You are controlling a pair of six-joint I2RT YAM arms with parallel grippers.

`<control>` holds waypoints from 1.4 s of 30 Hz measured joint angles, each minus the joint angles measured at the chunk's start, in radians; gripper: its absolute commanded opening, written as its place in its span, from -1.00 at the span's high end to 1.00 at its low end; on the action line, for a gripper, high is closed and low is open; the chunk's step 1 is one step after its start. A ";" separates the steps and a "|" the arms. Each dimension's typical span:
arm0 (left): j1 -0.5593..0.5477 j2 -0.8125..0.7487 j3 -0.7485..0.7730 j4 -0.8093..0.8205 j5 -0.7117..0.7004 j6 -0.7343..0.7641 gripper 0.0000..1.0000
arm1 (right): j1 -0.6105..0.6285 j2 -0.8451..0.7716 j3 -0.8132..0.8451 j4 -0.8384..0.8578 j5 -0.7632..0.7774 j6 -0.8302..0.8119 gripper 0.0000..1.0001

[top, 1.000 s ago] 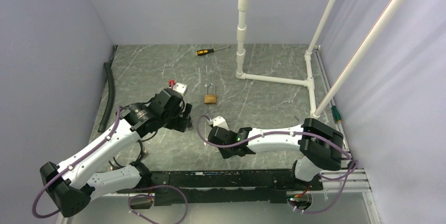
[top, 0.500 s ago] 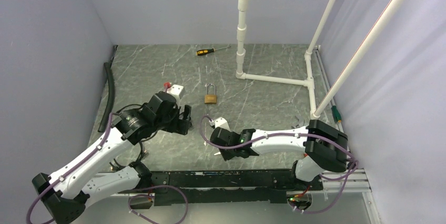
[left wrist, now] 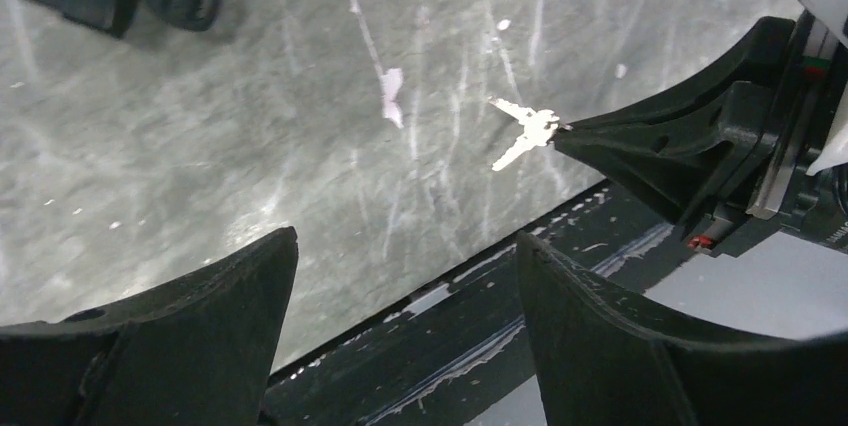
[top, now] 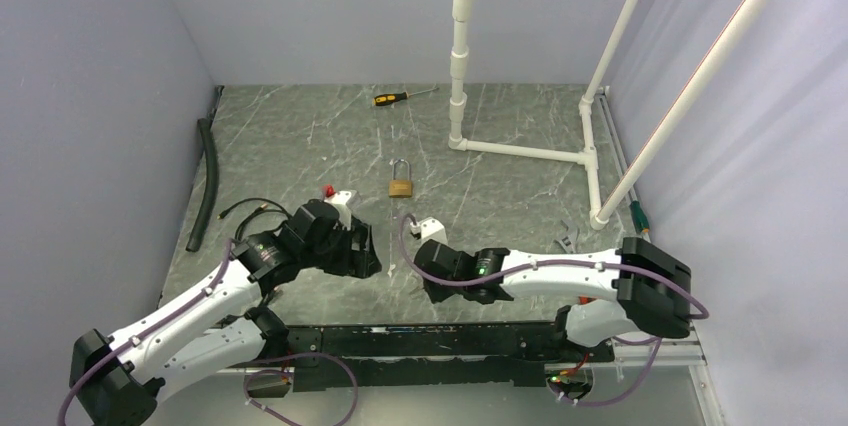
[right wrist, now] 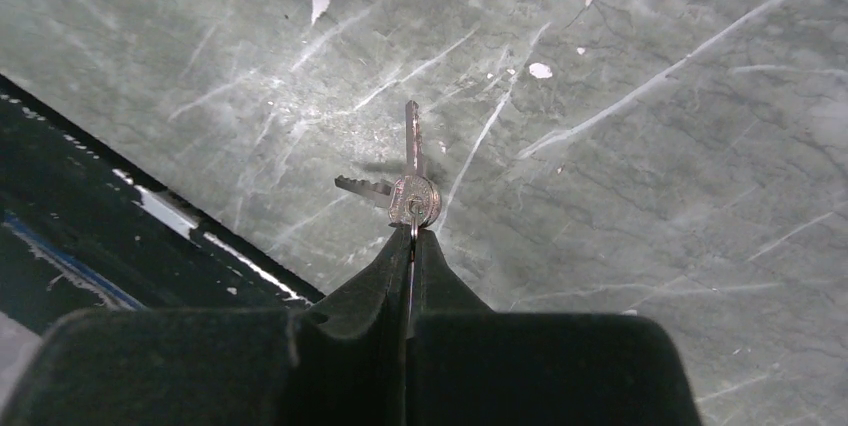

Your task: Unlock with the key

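Gripping keys: right tool pinches them by counter's near edge.
Left tool open; next move, reach keys.

From here I see the left arm and right arm built alike: white link shells, black joint housings, a purple cable looped along each. Jaws matte black, wedge-shaped. White camera block at each wrist; green LED on the right forearm.
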 measured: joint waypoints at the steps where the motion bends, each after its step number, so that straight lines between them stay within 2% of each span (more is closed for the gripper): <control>1: 0.000 -0.003 -0.014 0.026 0.021 -0.005 -0.66 | 0.000 -0.014 -0.004 0.002 0.002 0.000 1.00; 13: 0.000 -0.030 -0.151 0.342 0.216 -0.039 -0.49 | 0.000 -0.114 -0.012 0.005 0.035 0.016 1.00; 23: 0.000 -0.084 -0.212 0.576 0.359 -0.111 -0.26 | 0.000 -0.373 -0.037 0.032 0.047 0.023 1.00; 27: 0.000 -0.088 -0.233 0.687 0.421 -0.150 -0.20 | 0.000 -0.430 -0.049 0.040 0.046 0.023 1.00; 42: 0.000 -0.053 -0.266 0.830 0.481 -0.218 0.00 | 0.000 -0.484 -0.050 0.063 0.043 0.023 1.00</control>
